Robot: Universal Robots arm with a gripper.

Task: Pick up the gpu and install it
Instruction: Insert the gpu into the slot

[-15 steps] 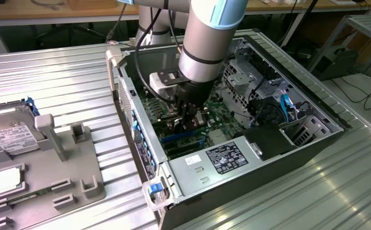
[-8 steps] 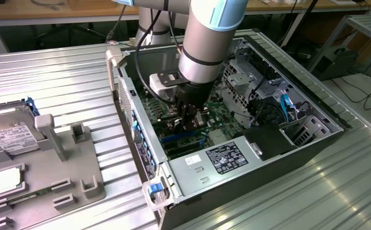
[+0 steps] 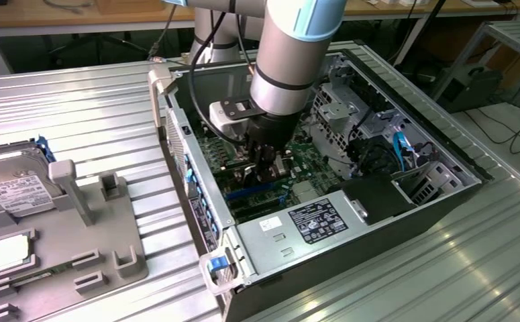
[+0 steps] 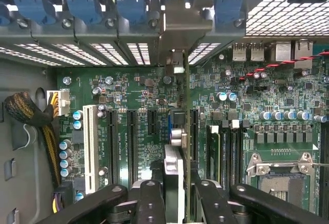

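The gpu [image 4: 174,168] stands on edge inside the open computer case [image 3: 186,144], over the green motherboard [image 4: 133,93]. Its silvery end bracket [image 4: 181,26] reaches the slotted rear wall under the blue latches. My gripper [image 4: 175,196] is shut on the card, one black finger on each face. In the exterior view my gripper [image 3: 267,176] hangs straight down from the arm into the middle of the case, with the gpu [image 3: 278,166] between its fingers just above the board. The card lines up with the black expansion slots [image 4: 131,147]; I cannot tell whether it is seated.
A grey holder [image 3: 63,248] at the exterior view's left carries a hard drive [image 3: 9,181] and a processor chip [image 3: 11,251]. Inside the case are the power supply [image 3: 318,218], a drive cage [image 3: 345,114], the processor socket [image 4: 277,178] and a braided cable bundle [image 4: 25,111].
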